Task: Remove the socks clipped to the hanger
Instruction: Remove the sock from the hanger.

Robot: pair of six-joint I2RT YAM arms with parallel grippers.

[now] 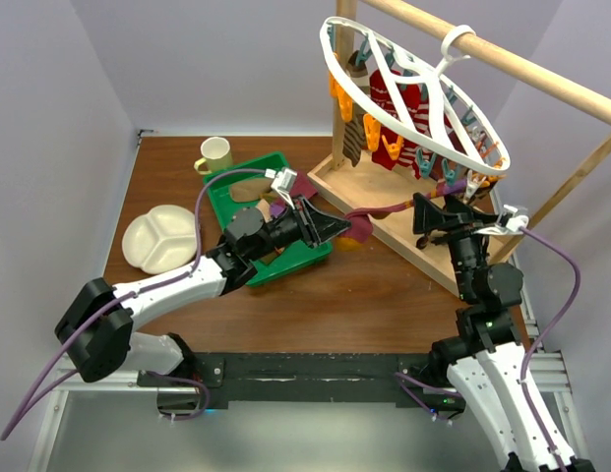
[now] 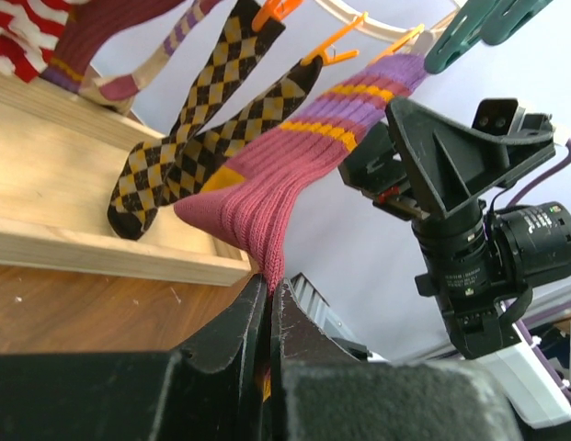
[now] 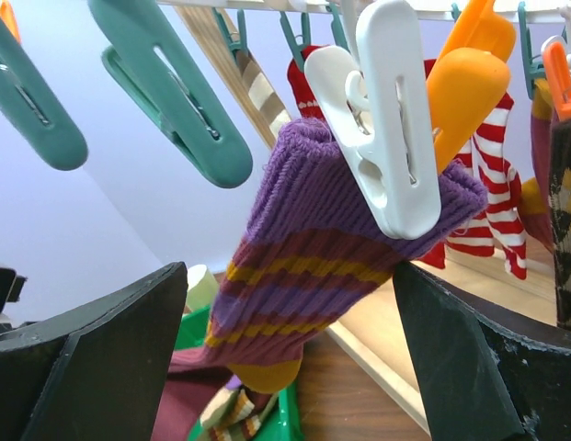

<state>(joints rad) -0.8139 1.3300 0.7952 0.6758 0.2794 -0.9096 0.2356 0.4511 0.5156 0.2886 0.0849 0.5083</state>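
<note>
The white oval hanger hangs from the wooden rail with several socks clipped under it. A maroon sock with purple and yellow stripes stretches from a white clip on the hanger's near side down to my left gripper. The left gripper is shut on that sock's toe end. My right gripper is open, its fingers on either side of the sock's purple cuff, just below the white clip. Argyle socks hang from orange clips beside it.
The wooden stand's base frame lies under the hanger. A green tray holding loose socks sits behind my left arm, with a pale cup behind it and a white divided plate to its left. Teal clips and an orange clip dangle near the right gripper.
</note>
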